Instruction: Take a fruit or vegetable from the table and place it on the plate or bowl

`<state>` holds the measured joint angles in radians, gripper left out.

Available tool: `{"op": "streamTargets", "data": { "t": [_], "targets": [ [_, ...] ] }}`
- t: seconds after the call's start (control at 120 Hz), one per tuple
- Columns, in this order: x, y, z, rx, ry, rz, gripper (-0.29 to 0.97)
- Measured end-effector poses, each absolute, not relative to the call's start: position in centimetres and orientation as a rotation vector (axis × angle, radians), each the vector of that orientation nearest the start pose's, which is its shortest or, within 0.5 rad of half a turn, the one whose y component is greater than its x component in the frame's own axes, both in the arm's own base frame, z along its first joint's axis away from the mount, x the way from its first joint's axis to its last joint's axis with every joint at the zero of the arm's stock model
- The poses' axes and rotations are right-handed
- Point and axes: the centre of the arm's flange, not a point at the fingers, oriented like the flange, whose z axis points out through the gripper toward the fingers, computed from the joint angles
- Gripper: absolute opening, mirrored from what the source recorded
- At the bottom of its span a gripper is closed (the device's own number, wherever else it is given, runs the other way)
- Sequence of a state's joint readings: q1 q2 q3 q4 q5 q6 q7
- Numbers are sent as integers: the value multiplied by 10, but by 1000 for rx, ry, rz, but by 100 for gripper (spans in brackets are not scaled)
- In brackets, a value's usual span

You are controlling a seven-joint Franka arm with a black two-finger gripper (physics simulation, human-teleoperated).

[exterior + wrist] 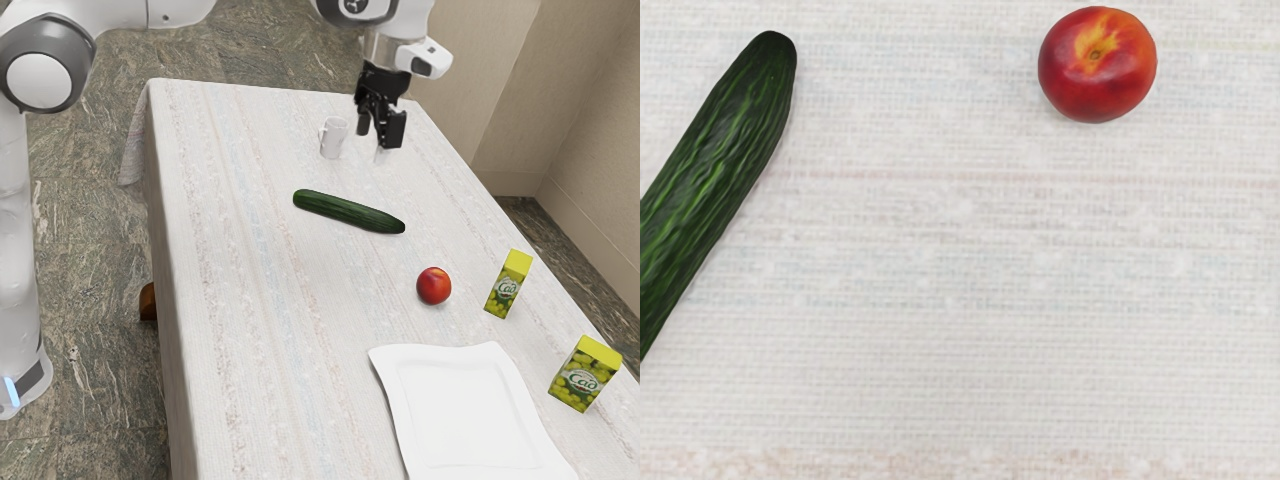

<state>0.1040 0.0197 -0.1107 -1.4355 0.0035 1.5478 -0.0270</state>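
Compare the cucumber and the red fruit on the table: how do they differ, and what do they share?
The cucumber is long and slim; the red fruit is round. The cucumber is dark green; the fruit is red with a yellow patch at its stem. The fruit lies nearer the white plate than the cucumber does. Both rest on the tablecloth, off the plate.
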Motion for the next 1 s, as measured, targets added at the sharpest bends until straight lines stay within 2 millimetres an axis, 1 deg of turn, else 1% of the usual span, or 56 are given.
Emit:
{"op": "streamTargets", "data": {
  "t": [0.242, 0.333, 0.383, 0.483, 0.508, 0.542, 0.683, 0.875, 0.917, 1.0],
  "targets": [
    [558, -20, 675, -3148, -27, -136, 68],
    [568, -32, 675, -3162, 4, -150, 68],
    [574, -50, 672, -3165, 55, -148, 68],
    [575, -110, 662, -3140, 220, -132, 68],
    [577, -119, 657, -3135, 244, -124, 68],
    [579, -123, 653, -3129, 254, -117, 68],
    [588, -109, 651, -3120, 213, -132, 68],
    [595, -83, 658, -3110, 142, -182, 68],
    [603, -70, 657, -3108, 102, -193, 68],
    [626, -26, 659, -3095, -20, -224, 68]
  ]
}}
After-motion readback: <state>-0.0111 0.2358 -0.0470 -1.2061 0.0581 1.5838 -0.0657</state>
